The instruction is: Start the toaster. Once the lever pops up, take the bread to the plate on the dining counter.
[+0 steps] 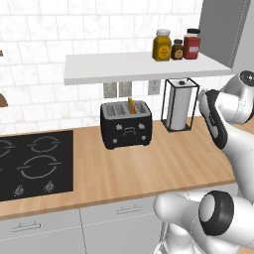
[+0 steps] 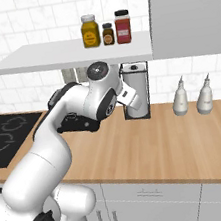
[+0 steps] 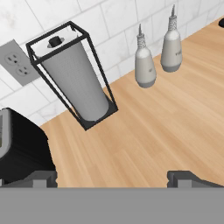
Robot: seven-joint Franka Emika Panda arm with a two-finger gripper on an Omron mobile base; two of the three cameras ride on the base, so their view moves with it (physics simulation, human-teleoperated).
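While pincer (image 3: 112, 177) gapes wide | glossy boxy toaster (image 1: 126, 124) holds thin bread (image 1: 131, 105) upright

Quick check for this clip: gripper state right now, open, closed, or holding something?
Gripper: open, holding nothing; its fingertips stand wide apart above the bare wood counter, right of the toaster.

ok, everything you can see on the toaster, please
The toaster is a boxy, glossy black unit standing upright on the wood counter, near the tiled wall, between the stove and the paper towel holder. Silver-rimmed slots on top; the bread stands in one. Small knobs and the lever on its front. Nothing grips it.
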